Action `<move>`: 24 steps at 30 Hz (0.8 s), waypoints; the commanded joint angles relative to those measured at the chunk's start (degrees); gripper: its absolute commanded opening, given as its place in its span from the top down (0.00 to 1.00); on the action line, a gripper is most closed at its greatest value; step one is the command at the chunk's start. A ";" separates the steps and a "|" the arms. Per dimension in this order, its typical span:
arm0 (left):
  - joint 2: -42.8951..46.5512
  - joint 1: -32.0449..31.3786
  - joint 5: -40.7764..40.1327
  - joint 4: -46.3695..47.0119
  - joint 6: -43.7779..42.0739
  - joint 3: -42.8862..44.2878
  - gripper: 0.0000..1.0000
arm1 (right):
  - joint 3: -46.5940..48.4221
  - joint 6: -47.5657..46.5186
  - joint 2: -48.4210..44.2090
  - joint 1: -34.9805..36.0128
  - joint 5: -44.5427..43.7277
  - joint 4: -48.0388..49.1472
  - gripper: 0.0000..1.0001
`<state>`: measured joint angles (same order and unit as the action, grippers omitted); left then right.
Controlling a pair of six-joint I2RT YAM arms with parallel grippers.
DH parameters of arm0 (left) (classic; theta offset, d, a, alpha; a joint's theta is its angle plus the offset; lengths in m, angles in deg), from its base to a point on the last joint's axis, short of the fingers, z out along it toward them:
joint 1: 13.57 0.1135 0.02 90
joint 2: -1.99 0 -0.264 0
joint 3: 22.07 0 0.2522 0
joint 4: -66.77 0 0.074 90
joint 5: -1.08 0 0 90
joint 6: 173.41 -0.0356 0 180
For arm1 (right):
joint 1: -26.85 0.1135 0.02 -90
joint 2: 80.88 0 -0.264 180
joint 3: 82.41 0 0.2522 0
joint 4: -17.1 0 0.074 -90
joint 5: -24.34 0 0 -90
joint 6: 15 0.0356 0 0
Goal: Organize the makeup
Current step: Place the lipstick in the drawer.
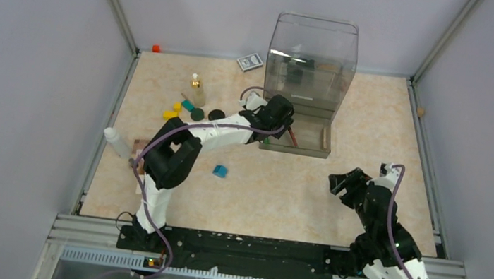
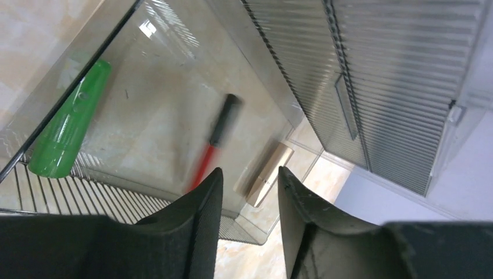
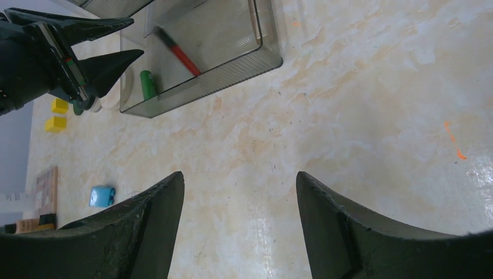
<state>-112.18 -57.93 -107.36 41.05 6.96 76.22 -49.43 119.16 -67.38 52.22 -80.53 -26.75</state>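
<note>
Empty left end effector [image 2: 250,172] over the organizer tray [image 1: 296,149]
Its jaws stand slightly apart, gripping nothing, above a red-and-black pencil [image 2: 215,145] inside the tray, between a green tube [image 2: 67,125] and a gold tube [image 2: 268,174]. The pencil looks light, stiff and apt to roll; pinch it mid-shaft. The right end effector [image 3: 239,177], off the tray's near right corner, gapes wide, empty.

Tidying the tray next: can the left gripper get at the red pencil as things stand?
Probably yes: the left gripper hangs open over the open-topped tray, with nothing covering the red pencil.
</note>
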 commanded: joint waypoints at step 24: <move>44.52 0.48 -22.05 -17.73 -32.07 -25.55 0.25 | 0.81 -2.34 4.14 -0.06 1.66 7.16 0.30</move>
<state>-75.24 -57.82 -119.12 37.90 -24.03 55.92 -49.45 118.40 -65.13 52.22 -80.29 -23.82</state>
